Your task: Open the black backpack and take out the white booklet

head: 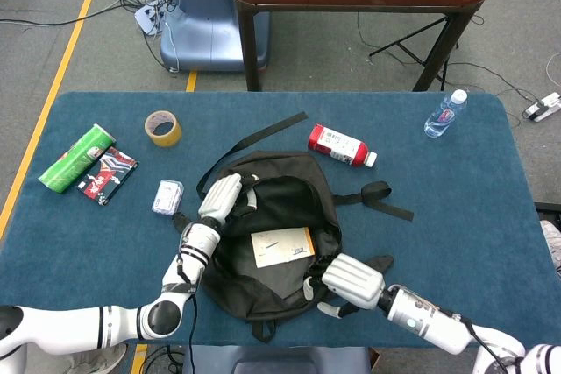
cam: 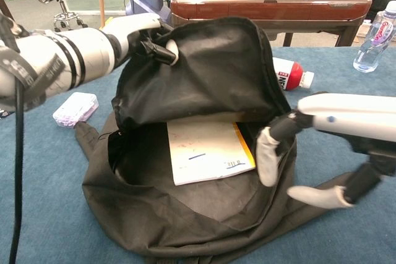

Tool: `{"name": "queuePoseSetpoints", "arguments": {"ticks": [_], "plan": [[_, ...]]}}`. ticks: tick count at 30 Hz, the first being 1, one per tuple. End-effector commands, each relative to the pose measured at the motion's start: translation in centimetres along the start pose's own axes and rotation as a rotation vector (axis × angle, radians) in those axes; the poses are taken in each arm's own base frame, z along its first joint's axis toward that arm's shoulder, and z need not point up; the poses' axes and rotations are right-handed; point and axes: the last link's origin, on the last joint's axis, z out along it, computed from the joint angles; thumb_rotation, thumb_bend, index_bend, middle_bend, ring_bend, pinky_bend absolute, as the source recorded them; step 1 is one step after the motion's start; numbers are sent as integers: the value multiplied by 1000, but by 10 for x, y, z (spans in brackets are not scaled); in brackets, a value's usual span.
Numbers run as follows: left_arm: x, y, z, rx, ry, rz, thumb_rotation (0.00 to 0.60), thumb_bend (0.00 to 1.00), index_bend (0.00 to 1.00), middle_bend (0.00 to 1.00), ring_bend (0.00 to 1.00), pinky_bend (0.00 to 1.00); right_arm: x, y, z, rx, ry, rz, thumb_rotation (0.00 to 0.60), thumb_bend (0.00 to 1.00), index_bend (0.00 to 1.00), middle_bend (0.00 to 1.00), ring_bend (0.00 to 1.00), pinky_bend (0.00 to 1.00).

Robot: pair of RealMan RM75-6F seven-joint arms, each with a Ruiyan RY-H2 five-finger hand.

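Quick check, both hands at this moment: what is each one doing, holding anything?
Left hand: grips the black backpack flap, holding it up.
Right hand: open, fingers apart at the bag's opening, holding nothing; the white booklet lies untouched inside.
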Motion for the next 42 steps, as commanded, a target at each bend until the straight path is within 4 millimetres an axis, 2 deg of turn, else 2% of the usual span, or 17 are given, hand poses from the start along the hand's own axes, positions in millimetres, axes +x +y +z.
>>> {"name": "queuePoseSetpoints", "arguments": {"ticks": [1,8,14,18,30,42], "plan": [[8,0,-2,14,2,-47,600,833,688,557,539,626,-3,6,27,2,9,-63,600,358,458,387,289,316],[16,-3,-5,36,-4,-126,600,833,679,557,538,626,-29,16,69,-28,-8,-74,600,359,458,387,289,317],[9,-1,-7,32,-53,-188,600,833,664,557,537,625,-51,24,94,-60,32,-106,600,351,458,387,289,317],[7,-1,-4,30,-69,-187,600,833,661,557,529,617,-59,28,103,-75,68,-158,600,301,458,387,289,317],[6,-3,-2,43,-86,-218,600,833,652,557,511,571,-67,34,126,-129,151,-217,600,108,458,356,267,318],[7,-8,0,59,-89,-242,600,833,651,557,507,565,-68,36,141,-158,163,-265,600,70,444,329,234,318]]}}
